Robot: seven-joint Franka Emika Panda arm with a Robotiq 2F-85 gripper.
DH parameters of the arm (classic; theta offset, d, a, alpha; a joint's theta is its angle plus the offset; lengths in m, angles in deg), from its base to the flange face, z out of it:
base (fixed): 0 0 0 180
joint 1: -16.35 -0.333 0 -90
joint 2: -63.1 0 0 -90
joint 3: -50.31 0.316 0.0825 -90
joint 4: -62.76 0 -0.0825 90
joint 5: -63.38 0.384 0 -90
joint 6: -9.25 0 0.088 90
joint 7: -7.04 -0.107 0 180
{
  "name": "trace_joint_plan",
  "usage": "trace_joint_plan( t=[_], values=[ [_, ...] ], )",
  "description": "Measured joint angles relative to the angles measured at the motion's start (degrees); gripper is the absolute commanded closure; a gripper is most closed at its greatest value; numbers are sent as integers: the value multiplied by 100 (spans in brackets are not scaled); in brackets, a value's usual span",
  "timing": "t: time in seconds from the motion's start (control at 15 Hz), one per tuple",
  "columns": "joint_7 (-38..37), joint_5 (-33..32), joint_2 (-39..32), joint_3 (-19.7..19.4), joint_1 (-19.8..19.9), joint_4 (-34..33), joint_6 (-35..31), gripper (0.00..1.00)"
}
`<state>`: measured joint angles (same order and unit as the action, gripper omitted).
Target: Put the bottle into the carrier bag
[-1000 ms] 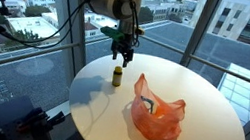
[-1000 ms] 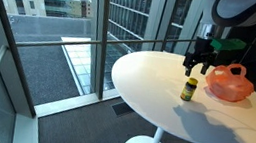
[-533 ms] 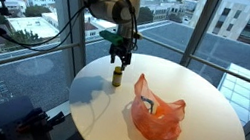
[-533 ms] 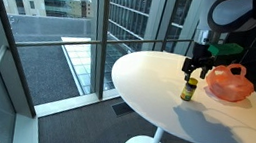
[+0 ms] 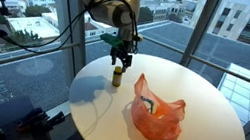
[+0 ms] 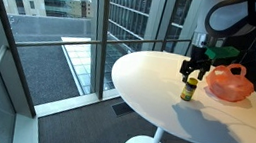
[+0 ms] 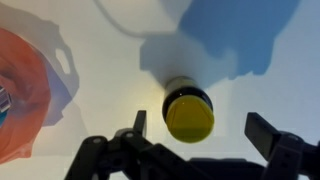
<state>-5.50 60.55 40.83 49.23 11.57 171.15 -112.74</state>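
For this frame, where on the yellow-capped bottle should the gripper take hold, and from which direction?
Grip the bottle around its cap and neck, coming straight down from above. It stands upright on the table, apart from the bag, and the wrist view shows its round cap lined up inside the open gripper, so closing there should probably centre it.

In both exterior views the bottle stands upright on the round bench. In an exterior view it is near the rim, toward ten o'clock of the top. The carrier bag lies on the bench apart from the bottle, at about four o'clock from it. The tool hangs directly above the bottle. In the wrist view its fingers stand spread at three and nine o'clock of the bottle cap, and the bag lies out at nine o'clock.
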Motion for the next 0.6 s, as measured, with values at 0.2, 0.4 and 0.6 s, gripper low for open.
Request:
trace_joint_plan(
  t=[0.2,0.4,0.6],
  values=[
    [-2,0,-16,0,0,0,-21,28],
    [-14,0,-18,0,0,0,-22,56],
    [-39,0,-17,-4,0,0,-22,80]
  ],
)
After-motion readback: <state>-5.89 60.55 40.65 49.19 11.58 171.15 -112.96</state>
